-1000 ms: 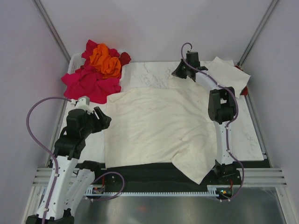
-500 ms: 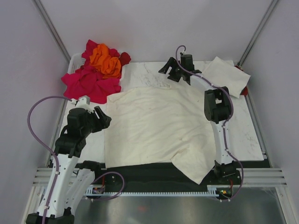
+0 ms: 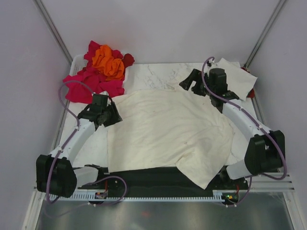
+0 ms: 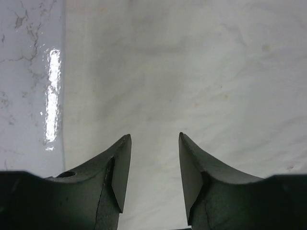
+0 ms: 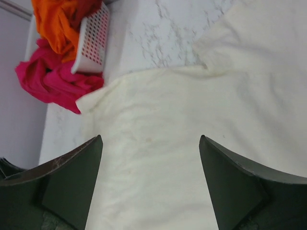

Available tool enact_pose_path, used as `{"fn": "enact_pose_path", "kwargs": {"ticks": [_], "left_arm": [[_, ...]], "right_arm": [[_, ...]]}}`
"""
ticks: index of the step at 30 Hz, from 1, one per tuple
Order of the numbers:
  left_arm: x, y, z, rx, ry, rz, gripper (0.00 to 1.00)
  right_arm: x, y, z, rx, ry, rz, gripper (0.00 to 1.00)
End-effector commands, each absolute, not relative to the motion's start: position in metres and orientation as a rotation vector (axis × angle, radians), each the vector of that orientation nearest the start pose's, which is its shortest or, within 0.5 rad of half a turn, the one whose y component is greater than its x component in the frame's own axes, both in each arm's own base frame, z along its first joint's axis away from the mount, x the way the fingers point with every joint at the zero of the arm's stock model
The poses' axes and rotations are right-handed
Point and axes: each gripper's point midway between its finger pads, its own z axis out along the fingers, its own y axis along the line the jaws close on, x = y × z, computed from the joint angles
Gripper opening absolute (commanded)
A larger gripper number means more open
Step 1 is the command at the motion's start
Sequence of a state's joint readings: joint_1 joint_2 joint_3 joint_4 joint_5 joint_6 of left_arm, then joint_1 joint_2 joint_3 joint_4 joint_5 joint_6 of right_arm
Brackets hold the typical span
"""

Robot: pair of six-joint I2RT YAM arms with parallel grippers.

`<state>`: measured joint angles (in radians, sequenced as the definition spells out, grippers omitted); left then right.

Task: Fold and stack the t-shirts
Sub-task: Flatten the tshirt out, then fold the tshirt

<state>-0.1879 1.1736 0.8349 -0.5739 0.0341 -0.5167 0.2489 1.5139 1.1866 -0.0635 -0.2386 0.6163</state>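
A large cream t-shirt (image 3: 168, 129) lies spread flat across the middle of the table, its near right corner hanging over the front edge. My left gripper (image 3: 115, 116) is open above the shirt's left edge. In the left wrist view its fingers (image 4: 120, 163) stand apart over the cream cloth (image 4: 192, 72), with nothing between them. My right gripper (image 3: 188, 82) hovers wide open over the shirt's far right part (image 5: 158, 143) and holds nothing. Magenta (image 3: 88, 86), orange (image 3: 108, 62) and dark red t-shirts are heaped at the back left.
A folded cream t-shirt (image 3: 235, 74) rests at the back right corner with a bit of red under it. A white perforated basket (image 5: 93, 40) holds the orange cloth. Bare marble table (image 4: 29, 72) shows left of the shirt. Metal frame posts rise at both back corners.
The right gripper opened, letting go of the shirt's far edge, and drew back to the right as its elbow swung low. The left arm came down over the shirt's left edge, jaws narrowing.
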Motion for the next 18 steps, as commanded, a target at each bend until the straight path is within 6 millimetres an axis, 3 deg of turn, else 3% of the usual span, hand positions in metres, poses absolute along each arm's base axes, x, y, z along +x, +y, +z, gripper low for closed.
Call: {"fn": "enact_pose_path", "kwargs": {"ticks": [1, 2, 4, 5, 7, 8, 9, 11, 12, 15, 16, 18], "left_arm": [[0.319, -0.103, 0.157, -0.375, 2.33, -0.405, 0.51], [0.312, -0.103, 0.157, -0.393, 2.325, -0.398, 0.53], [0.29, -0.113, 0.146, -0.373, 2.36, -0.404, 0.56], [0.269, -0.124, 0.144, -0.356, 2.397, -0.421, 0.57], [0.243, -0.13, 0.132, -0.326, 2.457, -0.376, 0.58], [0.224, -0.146, 0.129, -0.291, 2.493, -0.399, 0.59], [0.206, -0.146, 0.122, -0.275, 2.552, -0.369, 0.59], [0.184, -0.157, 0.12, -0.23, 2.61, -0.355, 0.59], [0.172, -0.153, 0.117, -0.204, 2.661, -0.311, 0.59], [0.169, -0.144, 0.131, -0.146, 2.642, -0.242, 0.59], [0.172, -0.143, 0.142, -0.102, 2.605, -0.25, 0.61], [0.177, -0.14, 0.153, -0.064, 2.557, -0.249, 0.62]], "right_arm": [[0.388, 0.148, 0.212, 0.184, 2.095, 0.622, 0.91], [0.365, 0.132, 0.208, 0.203, 2.122, 0.549, 0.91], [0.346, 0.098, 0.216, 0.26, 2.084, 0.379, 0.92], [0.331, 0.087, 0.2, 0.286, 2.137, 0.313, 0.93], [0.317, 0.07, 0.197, 0.332, 2.133, 0.23, 0.96], [0.306, 0.064, 0.183, 0.362, 2.186, 0.191, 0.97], [0.301, 0.062, 0.178, 0.381, 2.207, 0.18, 0.97], [0.28, 0.068, 0.158, 0.403, 2.304, 0.218, 0.97], [0.272, 0.074, 0.153, 0.403, 2.331, 0.253, 0.97], [0.229, 0.113, 0.132, 0.34, 2.439, 0.368, 0.97], [0.199, 0.138, 0.125, 0.254, 2.504, 0.4, 0.97], [0.174, 0.153, 0.119, 0.19, 2.543, 0.377, 0.97]]}}
